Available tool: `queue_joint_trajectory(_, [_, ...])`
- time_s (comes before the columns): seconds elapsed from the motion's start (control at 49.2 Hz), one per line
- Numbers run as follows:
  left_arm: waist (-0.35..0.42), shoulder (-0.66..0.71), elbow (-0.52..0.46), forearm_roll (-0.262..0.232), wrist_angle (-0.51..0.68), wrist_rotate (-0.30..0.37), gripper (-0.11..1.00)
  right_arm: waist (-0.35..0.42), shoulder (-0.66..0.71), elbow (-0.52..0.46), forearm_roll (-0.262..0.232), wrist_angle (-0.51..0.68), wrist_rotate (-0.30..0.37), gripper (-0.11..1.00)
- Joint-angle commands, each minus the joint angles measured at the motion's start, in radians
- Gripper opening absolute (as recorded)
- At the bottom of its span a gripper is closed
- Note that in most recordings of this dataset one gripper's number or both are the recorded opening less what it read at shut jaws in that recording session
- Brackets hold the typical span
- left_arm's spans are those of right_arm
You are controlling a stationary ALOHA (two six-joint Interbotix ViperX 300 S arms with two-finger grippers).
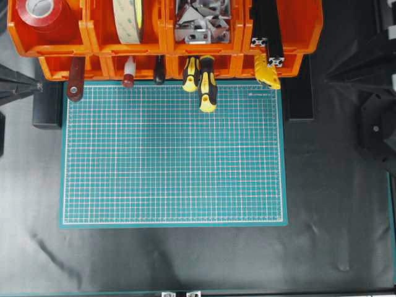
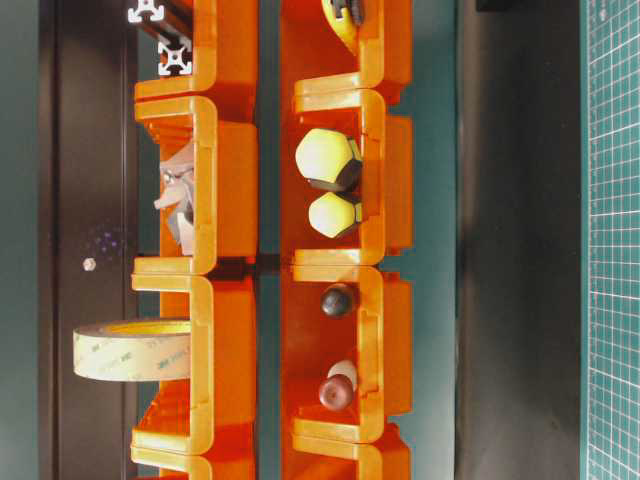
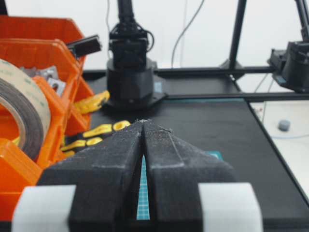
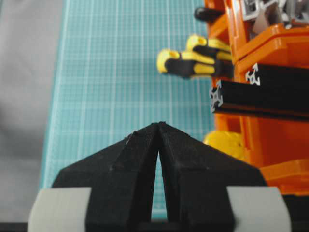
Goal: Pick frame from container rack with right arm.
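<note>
Overhead view: the frame (image 1: 267, 28) lies in the container rack (image 1: 164, 37)'s top-row bin nearest the surface's far right corner, untouched. Left wrist view: left gripper (image 3: 143, 122) fingers clenched, empty. Right wrist view: right gripper (image 4: 159, 124) fingers clenched, empty, short of the frame; approach step in hand, and they must part next.

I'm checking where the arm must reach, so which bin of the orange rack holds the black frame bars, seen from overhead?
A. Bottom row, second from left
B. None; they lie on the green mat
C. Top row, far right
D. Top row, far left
C: in the overhead view the frame bars stick out of the far-right top bin of the container rack, slotted ends toward the mat, and the shut right gripper is empty.
</note>
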Motion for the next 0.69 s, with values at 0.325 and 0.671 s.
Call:
queue_joint_trajectory(0.325, [-0.014, 0.005, -0.032, 0.003, 0.003, -0.002, 0.01, 0.160, 0.190, -0.121, -0.330, 0.144, 0.052, -0.01])
queue_joint_trajectory(0.671, [-0.017, 0.005, -0.032, 0.003, 0.017, -0.002, 0.01, 0.359, 0.267, -0.118, -0.741, 0.345, 0.221, -0.01])
